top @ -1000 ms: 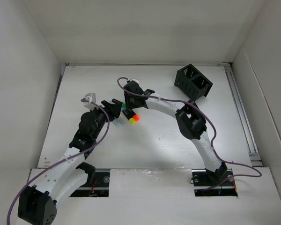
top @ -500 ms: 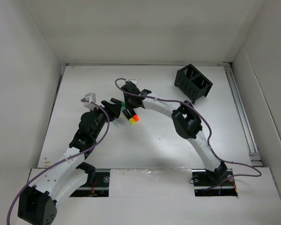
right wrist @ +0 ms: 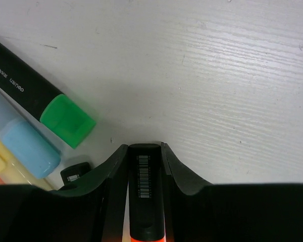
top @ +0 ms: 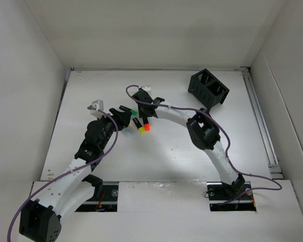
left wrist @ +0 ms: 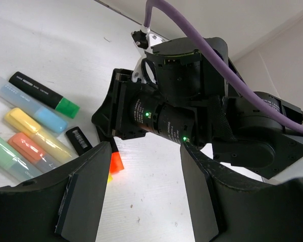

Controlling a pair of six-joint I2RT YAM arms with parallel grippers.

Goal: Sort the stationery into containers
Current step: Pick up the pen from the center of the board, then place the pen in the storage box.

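Where right pincer sits, orange-ended marker between its fingers, touching both.

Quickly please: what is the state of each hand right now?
Left hand: open, holding nothing.
Right hand: closed on the black marker with the orange end.

Seven highlighters — four pastel, three black: one green-capped highlighter, one yellow-ended highlighter, one orange-ended highlighter. One black mesh organizer. Two grippers — left gripper, right gripper.
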